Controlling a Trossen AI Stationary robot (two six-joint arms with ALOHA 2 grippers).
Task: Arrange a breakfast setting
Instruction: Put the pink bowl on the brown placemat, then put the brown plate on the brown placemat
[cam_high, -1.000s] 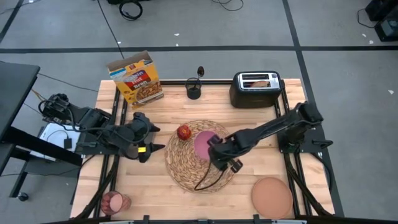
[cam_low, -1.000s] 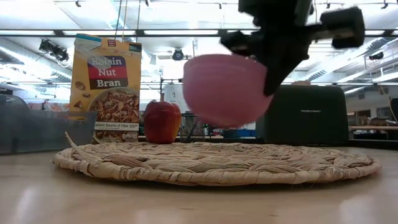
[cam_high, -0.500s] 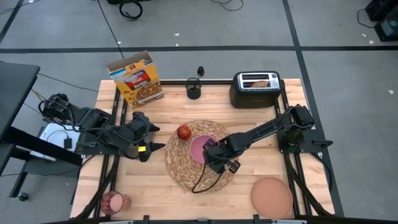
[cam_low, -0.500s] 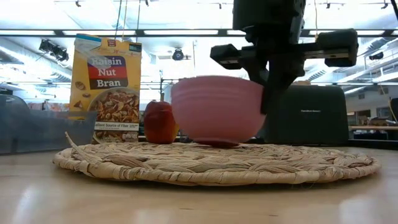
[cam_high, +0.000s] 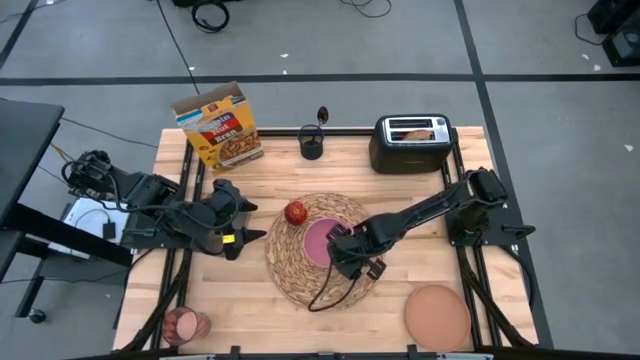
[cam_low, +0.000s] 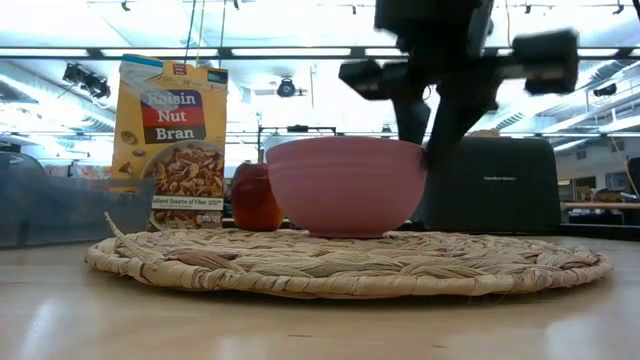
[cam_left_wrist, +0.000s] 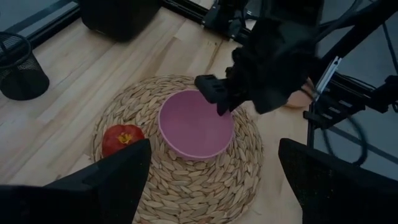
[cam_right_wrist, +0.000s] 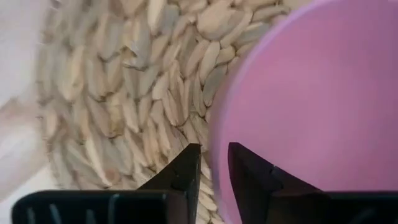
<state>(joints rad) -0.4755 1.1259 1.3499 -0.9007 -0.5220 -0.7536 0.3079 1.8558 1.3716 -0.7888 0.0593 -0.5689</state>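
The pink bowl sits upright on the placemat, just beside the apple. The right gripper is opening its 2 fingers to let go of the bowl's rim. The left gripper waits beside the placemat, its fingers apart.

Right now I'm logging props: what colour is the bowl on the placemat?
Pink bowl, clearest in the left wrist view.
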